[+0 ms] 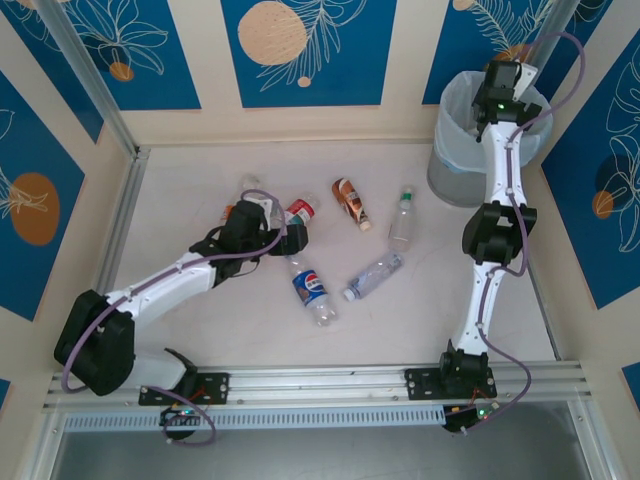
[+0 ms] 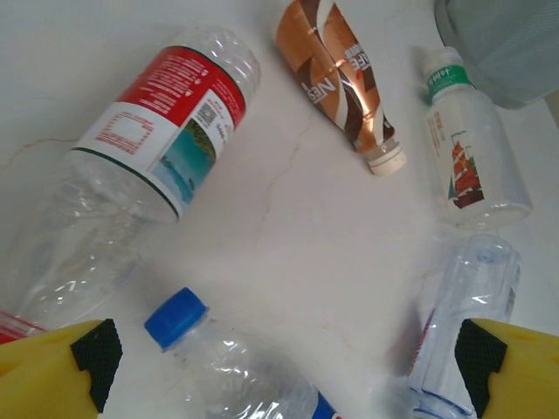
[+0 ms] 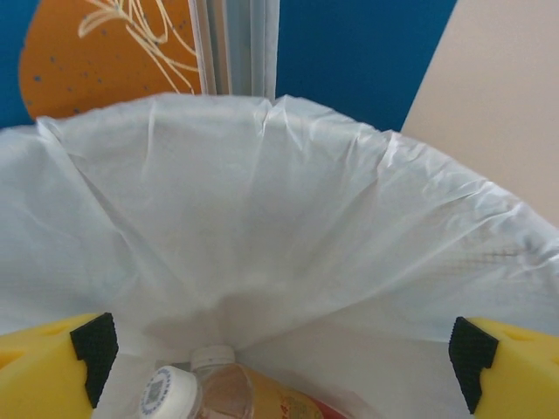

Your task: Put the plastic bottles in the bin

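Several plastic bottles lie on the white table: a red-labelled one (image 1: 298, 212) (image 2: 166, 131), a brown one (image 1: 349, 202) (image 2: 336, 74), a green-capped one (image 1: 403, 220) (image 2: 467, 157), a crushed clear one (image 1: 375, 275) (image 2: 467, 323) and a Pepsi one (image 1: 312, 288) (image 2: 236, 371). My left gripper (image 1: 275, 238) (image 2: 284, 358) hovers open over the Pepsi bottle's blue cap, holding nothing. At the back right stands the bin (image 1: 455, 130) (image 3: 288, 218). My right gripper (image 1: 497, 100) (image 3: 279, 349) hangs open and empty above it. Two bottles (image 3: 218, 388) lie at the bin's bottom.
Another clear bottle (image 1: 247, 185) lies just beyond the left wrist, partly hidden. Aluminium posts and blue-patterned walls close in the table on the left, back and right. The bin's grey side (image 2: 507, 44) shows at the top right of the left wrist view.
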`<state>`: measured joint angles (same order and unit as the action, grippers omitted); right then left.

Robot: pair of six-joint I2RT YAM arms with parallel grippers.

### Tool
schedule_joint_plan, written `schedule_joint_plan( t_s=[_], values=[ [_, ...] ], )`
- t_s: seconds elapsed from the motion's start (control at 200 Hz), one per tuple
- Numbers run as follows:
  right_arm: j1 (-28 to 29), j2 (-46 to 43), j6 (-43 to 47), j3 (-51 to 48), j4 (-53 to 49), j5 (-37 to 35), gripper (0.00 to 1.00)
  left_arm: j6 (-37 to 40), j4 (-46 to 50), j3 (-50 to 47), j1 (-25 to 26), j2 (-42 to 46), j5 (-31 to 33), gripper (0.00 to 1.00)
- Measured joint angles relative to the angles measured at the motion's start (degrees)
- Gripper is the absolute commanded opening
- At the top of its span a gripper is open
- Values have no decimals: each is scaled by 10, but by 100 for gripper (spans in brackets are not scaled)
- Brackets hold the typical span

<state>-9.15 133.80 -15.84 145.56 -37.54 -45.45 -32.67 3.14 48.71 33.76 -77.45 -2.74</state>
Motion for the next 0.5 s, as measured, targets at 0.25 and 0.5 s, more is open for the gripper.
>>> schedule_joint_plan(
  t_s=[0.25,0.5],
  values=[
    [0,-21,-31,-41,3,20,99,0,28,0,-10,11,41,99],
    [0,-73,-74,-137,29,53,99,26,82,3,-61,20,74,99]
  ],
)
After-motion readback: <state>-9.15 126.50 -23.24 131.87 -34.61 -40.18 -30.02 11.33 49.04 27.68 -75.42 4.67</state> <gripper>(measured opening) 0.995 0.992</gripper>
